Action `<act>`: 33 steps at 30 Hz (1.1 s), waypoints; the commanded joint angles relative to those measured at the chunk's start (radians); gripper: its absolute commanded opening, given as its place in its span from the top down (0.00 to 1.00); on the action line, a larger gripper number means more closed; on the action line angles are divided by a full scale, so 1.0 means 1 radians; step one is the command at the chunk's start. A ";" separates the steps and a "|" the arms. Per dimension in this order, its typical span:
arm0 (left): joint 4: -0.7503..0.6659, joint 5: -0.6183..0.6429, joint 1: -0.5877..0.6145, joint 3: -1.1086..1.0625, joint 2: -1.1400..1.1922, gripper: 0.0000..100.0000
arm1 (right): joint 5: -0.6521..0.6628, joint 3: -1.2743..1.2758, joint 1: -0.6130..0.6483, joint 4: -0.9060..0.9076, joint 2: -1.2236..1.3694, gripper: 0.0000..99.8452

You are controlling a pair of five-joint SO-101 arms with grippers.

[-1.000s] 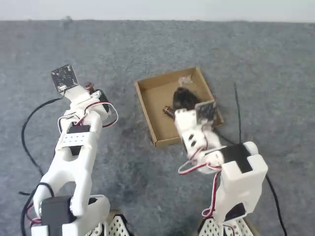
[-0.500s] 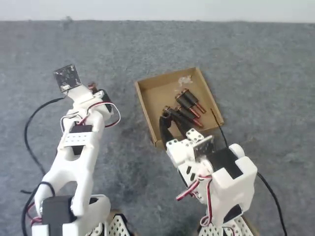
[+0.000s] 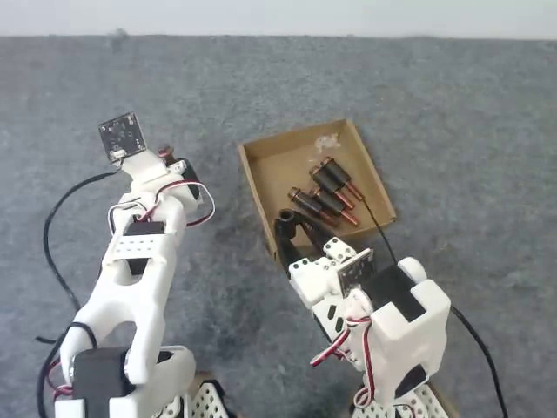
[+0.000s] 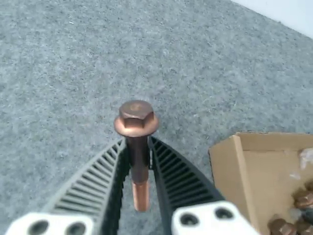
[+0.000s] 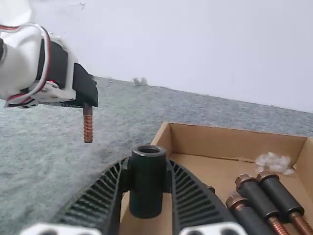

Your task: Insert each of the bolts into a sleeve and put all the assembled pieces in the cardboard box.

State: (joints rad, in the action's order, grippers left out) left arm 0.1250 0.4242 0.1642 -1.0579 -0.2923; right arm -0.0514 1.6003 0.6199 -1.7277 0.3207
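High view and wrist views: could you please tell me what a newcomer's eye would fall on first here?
The left gripper holds a copper bolt upright over the grey carpet, while the right gripper clamps a black sleeve at the near edge of the cardboard box. Several assembled pieces lie inside it.
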 commanded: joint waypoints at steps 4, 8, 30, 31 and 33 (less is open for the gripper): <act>-0.029 -0.002 -0.008 0.047 -0.005 0.99 | 0.008 0.028 0.008 0.010 -0.045 0.99; -0.029 0.000 -0.054 0.045 -0.005 0.99 | 0.006 0.028 0.007 0.015 -0.045 0.99; -0.632 0.002 -0.359 -0.200 -0.017 0.99 | 0.006 -0.012 0.008 0.107 -0.044 0.99; -0.632 0.002 -0.359 -0.202 -0.018 0.99 | 0.006 -0.012 0.008 0.107 -0.044 0.99; -0.629 0.002 -0.359 -0.202 -0.018 0.99 | 0.006 -0.012 0.008 0.107 -0.044 0.99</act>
State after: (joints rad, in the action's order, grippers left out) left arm -0.4733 0.4242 -0.1887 -1.2681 -0.2923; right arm -0.0514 1.6003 0.6214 -1.6233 0.3207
